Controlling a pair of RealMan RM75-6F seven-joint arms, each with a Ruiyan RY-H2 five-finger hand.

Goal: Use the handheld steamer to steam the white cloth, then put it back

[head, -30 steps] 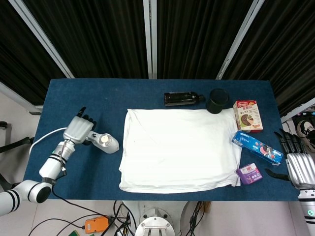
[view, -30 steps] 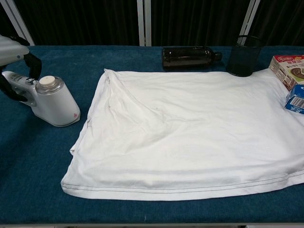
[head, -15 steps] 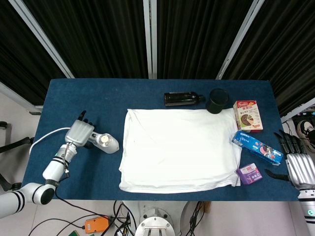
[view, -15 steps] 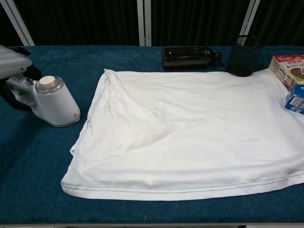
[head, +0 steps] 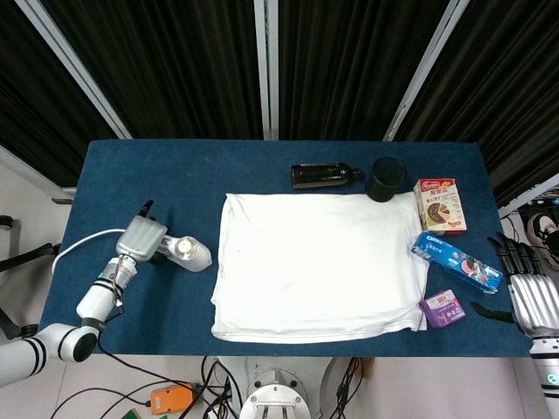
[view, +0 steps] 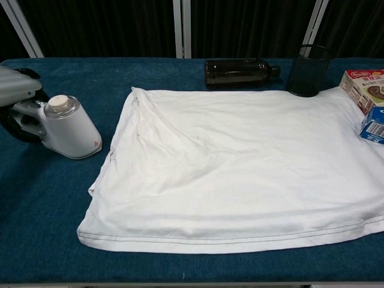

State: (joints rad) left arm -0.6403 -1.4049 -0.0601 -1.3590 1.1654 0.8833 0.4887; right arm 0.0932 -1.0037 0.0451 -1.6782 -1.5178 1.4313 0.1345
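Observation:
The white handheld steamer (head: pixel 188 255) stands on the blue table (head: pixel 157 175) at the left, its round cap up (view: pixel 60 105). My left hand (head: pixel 140 237) lies over its handle from the outer side. In the chest view the hand (view: pixel 17 89) sits on top of the handle, with dark fingers (view: pixel 13 127) curled beneath it. The white cloth (head: pixel 316 266) lies spread flat across the middle of the table (view: pixel 240 174). My right hand (head: pixel 524 292) hangs beyond the table's right edge, fingers apart and holding nothing.
A dark bottle (head: pixel 323 175) lies behind the cloth beside a black mesh cup (head: pixel 385 179). Snack boxes (head: pixel 438 205) (head: pixel 456 261) and a small purple pack (head: pixel 443 308) line the right side. The steamer's white cord (head: pixel 79 243) loops off the left edge.
My left hand has drawn back slightly, settled lower onto the steamer's handle, and its spread fingers have closed around it. The steamer has stayed in place. The right hand is still.

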